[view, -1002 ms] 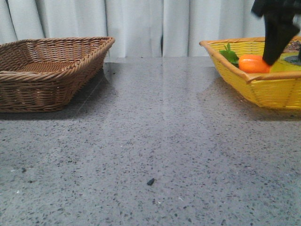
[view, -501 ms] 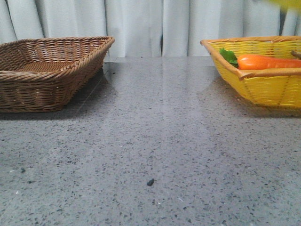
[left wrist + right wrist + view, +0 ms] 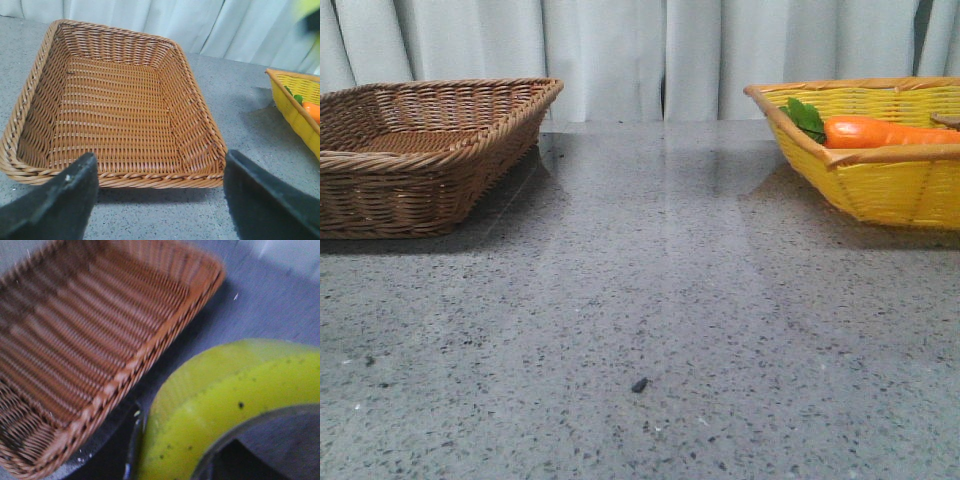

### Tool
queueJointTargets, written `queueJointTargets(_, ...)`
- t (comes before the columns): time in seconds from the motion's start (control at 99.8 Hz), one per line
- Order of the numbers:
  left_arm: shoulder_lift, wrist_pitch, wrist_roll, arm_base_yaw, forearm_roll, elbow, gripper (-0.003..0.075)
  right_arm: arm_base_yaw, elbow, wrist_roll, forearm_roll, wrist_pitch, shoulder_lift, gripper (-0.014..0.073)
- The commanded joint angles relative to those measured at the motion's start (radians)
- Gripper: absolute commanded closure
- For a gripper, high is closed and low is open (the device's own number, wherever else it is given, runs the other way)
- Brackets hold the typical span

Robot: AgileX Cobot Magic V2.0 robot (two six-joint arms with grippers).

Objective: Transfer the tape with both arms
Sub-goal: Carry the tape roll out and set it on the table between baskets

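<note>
The tape (image 3: 235,385), a wide yellow roll, fills the right wrist view, close up and blurred. My right gripper (image 3: 175,455) is shut on its wall, one dark finger inside the core and one outside. It hangs in the air above the table beside the brown wicker basket (image 3: 75,340). A yellow blur at the far upper edge of the left wrist view is the tape (image 3: 306,7). My left gripper (image 3: 160,162) is open and empty, just in front of the brown basket's near rim (image 3: 150,179). Neither gripper nor the tape shows in the front view.
The brown wicker basket (image 3: 420,150) stands at the table's left and holds nothing I can see. A yellow basket (image 3: 890,190) at the right holds an orange carrot (image 3: 870,130) with green leaves. A small dark speck (image 3: 639,385) lies on the grey stone table.
In the front view the right arm lifted out of the yellow basket and left the view at the top right; a yellow blur there half a second ago is gone. The carrot is now uncovered.
</note>
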Motion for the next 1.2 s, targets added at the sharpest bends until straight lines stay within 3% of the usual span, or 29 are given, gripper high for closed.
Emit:
queueJointTargets(0.0, 0.006, -0.057, 0.0, 0.003, -0.022, -0.033, 0.0249, 0.01, -0.023, -0.005, -0.015, 0.021, 0.07, 0.0641)
queueJointTargets(0.2, 0.006, 0.002, 0.0, 0.003, -0.022, -0.033, 0.025, 0.012, -0.023, 0.054, -0.042, 0.122, 0.203, 0.0598)
queueJointTargets(0.271, 0.006, 0.007, 0.0, 0.003, -0.022, -0.033, 0.0249, 0.012, -0.033, 0.061, -0.042, 0.12, 0.198, 0.0496)
queueJointTargets(0.411, 0.01, -0.004, 0.024, -0.002, -0.045, -0.033, 0.0249, 0.012, -0.078, 0.061, -0.004, 0.108, 0.127, 0.0165)
queueJointTargets(0.471, 0.021, -0.022, 0.117, -0.018, -0.111, -0.037, 0.025, 0.012, -0.107, 0.061, 0.016, 0.108, 0.072, 0.0112)
queueJointTargets(0.571, 0.074, -0.047, 0.309, -0.061, -0.289, -0.068, 0.0268, 0.012, -0.135, 0.061, 0.02, 0.095, -0.041, 0.0174)
queueJointTargets(0.641, 0.146, -0.047, 0.388, -0.094, -0.37, -0.114, 0.0307, 0.012, -0.135, 0.048, 0.02, 0.09, -0.136, 0.0288)
queueJointTargets(0.782, 0.352, -0.02, 0.49, -0.195, -0.412, -0.268, 0.0355, 0.012, -0.111, -0.02, 0.02, 0.135, -0.341, 0.0672)
queueJointTargets(1.042, 0.789, 0.019, 0.522, -0.4, -0.412, -0.614, 0.0354, 0.012, 0.218, -0.025, -0.033, 0.042, -0.715, 0.0658)
queueJointTargets(1.193, 1.09, 0.247, 0.478, -0.424, -0.433, -0.901, 0.0354, 0.012, 0.494, 0.061, -0.067, -0.115, -0.945, 0.0658)
